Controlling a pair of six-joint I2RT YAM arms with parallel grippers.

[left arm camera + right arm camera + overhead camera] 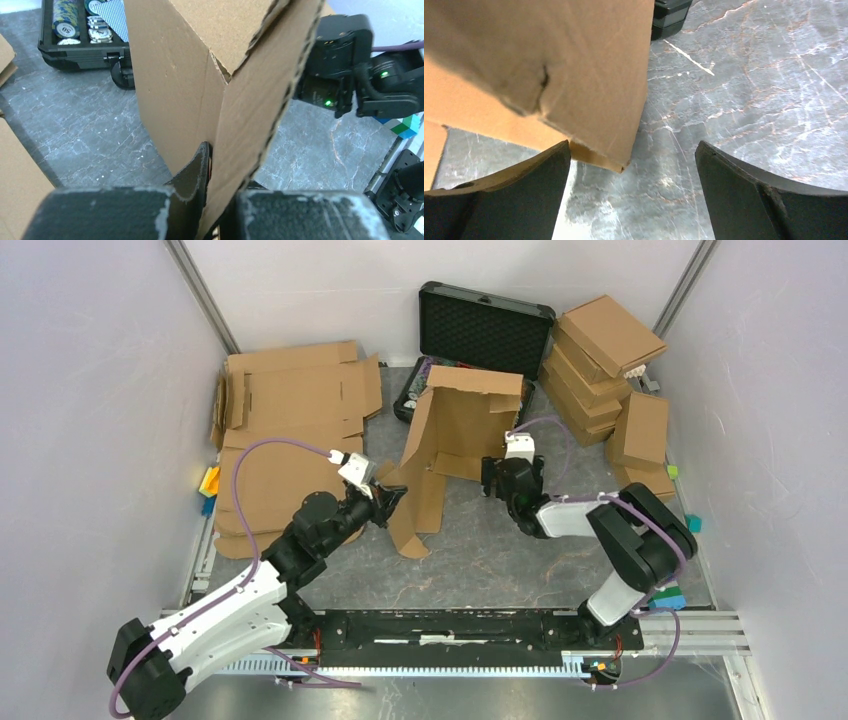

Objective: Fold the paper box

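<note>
Two arms flank the box (455,430), standing half-raised on the table (520,550). The left gripper (385,502) pinches a lower flap; the right gripper (492,478) gapes wide, a panel corner loose between its jaws. The walls seem to be going up; next the right would need to close on that panel and fold it inward along its crease.

Brown paper box (455,435), black case (485,325)
</note>
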